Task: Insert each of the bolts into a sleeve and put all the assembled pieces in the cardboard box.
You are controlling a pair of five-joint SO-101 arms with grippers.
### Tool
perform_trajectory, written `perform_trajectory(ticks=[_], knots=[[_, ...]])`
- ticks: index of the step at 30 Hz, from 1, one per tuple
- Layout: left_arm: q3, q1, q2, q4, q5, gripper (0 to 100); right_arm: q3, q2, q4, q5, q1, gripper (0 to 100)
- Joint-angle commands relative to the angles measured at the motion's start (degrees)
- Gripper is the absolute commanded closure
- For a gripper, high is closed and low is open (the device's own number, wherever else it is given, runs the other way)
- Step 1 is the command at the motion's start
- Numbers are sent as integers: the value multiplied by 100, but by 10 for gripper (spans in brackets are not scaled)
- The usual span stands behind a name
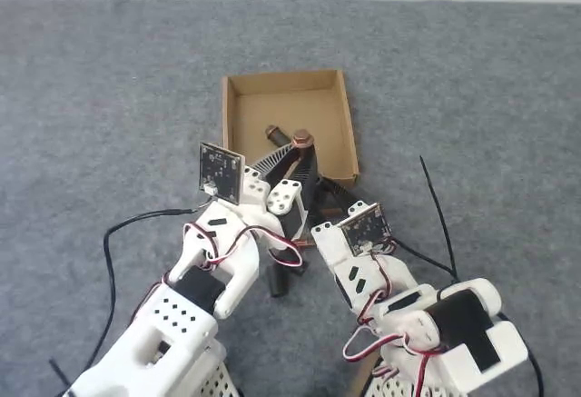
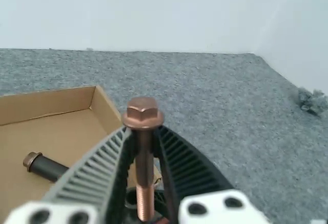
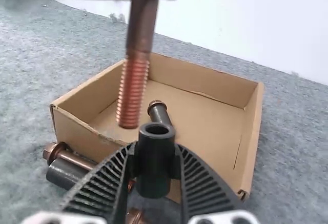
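Note:
My left gripper [image 2: 143, 134] is shut on a copper bolt [image 2: 144, 152], held upright with its hex head [image 1: 300, 137] on top, over the near edge of the cardboard box [image 1: 238, 111]. Just below it my right gripper [image 3: 155, 147] is shut on a black sleeve [image 3: 155, 157], open end up. The bolt's threaded tip [image 3: 132, 98] hangs slightly above the sleeve's mouth and a little to one side. Inside the box [image 3: 215, 88] lies one assembled bolt and sleeve [image 3: 159, 112], also seen from above [image 1: 276, 133] and from the left wrist [image 2: 43, 165].
Outside the box's near wall, on the grey carpet, lie loose bolts and a dark sleeve [image 3: 66, 174]. A dark sleeve [image 1: 277, 281] lies between the two arms. Cables trail on the carpet beside both arms.

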Motion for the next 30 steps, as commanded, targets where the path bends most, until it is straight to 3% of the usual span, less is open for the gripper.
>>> perform_trajectory(ticks=[1, 10, 18, 30], knots=[[-215, -62, 0, -193, 53, 989, 53, -48, -57, 141, -92, 992], [-215, -62, 26, -193, 53, 989, 132, -4, -321, 141, -92, 992], [-637, -202, 1248, -659, 53, 989, 141, 4, -312, 149, -119, 992], [-611, -193, 818, -677, 62, 989, 141, 4, -303, 149, -171, 992]])
